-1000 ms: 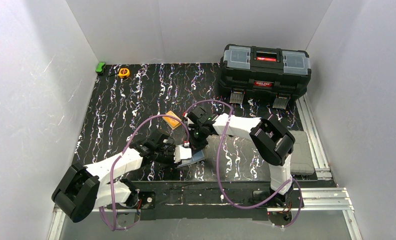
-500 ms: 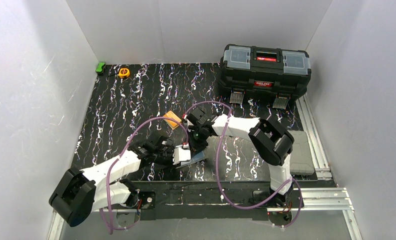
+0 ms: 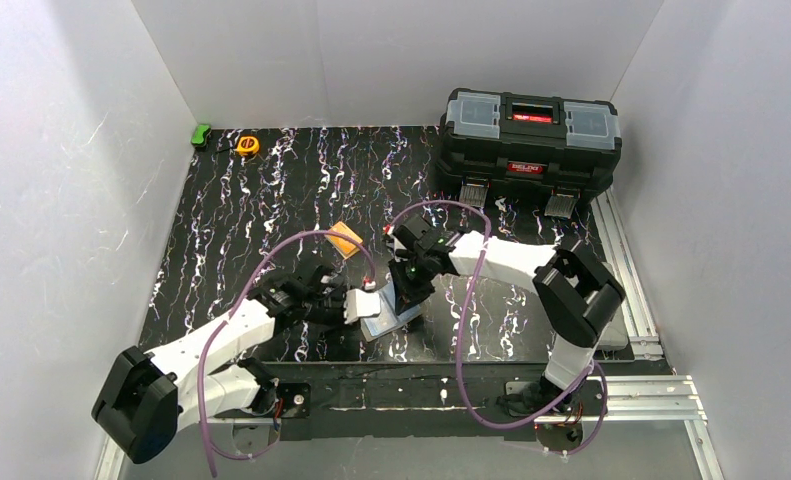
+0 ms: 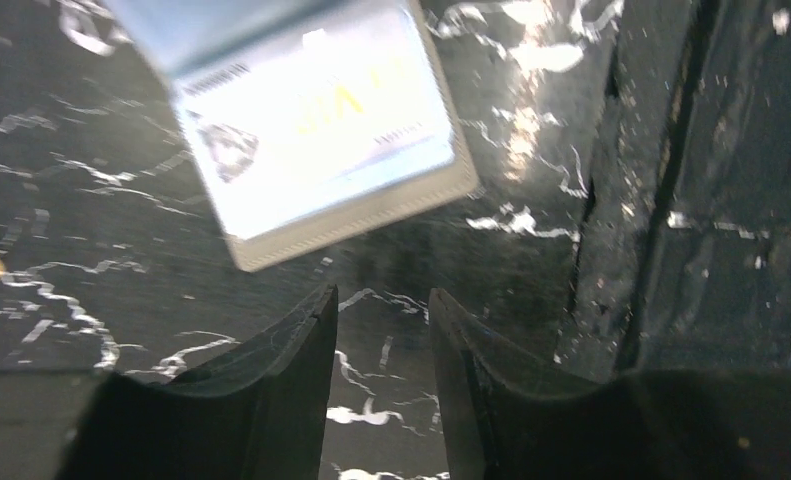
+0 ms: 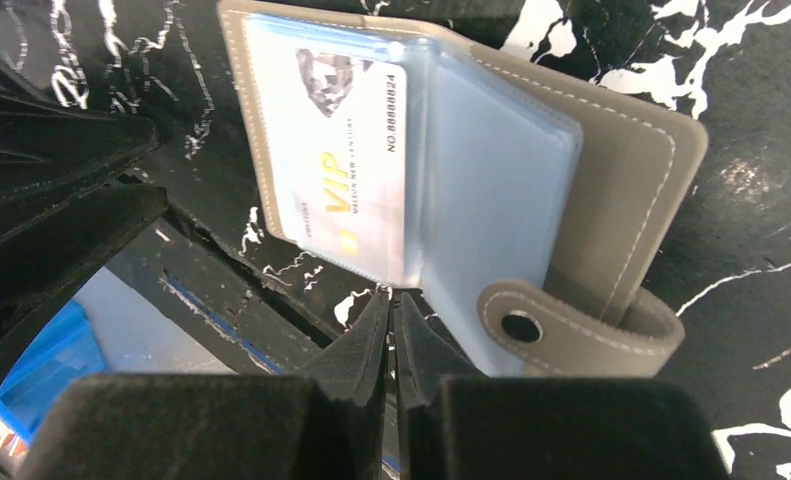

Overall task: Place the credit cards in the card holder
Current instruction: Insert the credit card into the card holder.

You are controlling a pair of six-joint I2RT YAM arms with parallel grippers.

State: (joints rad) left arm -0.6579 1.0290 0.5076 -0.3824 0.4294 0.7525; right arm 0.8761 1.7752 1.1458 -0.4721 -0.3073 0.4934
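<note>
A green block [image 3: 201, 134] and tape measure [image 3: 247, 145] far left, an orange block [image 3: 344, 240] nearer and a toolbox [image 3: 529, 135] far right stand clear of the card holder [image 5: 631, 170], open near the front edge with a credit card [image 5: 341, 170] pocketed; left gripper [image 4: 383, 300] low beside it, parted and empty, right gripper [image 5: 391, 300] tilted over it, closed on nothing

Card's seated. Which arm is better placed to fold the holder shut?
Right, likely: the right gripper sits at the card holder, beside its snap tab; the left gripper hangs clear, empty.
</note>
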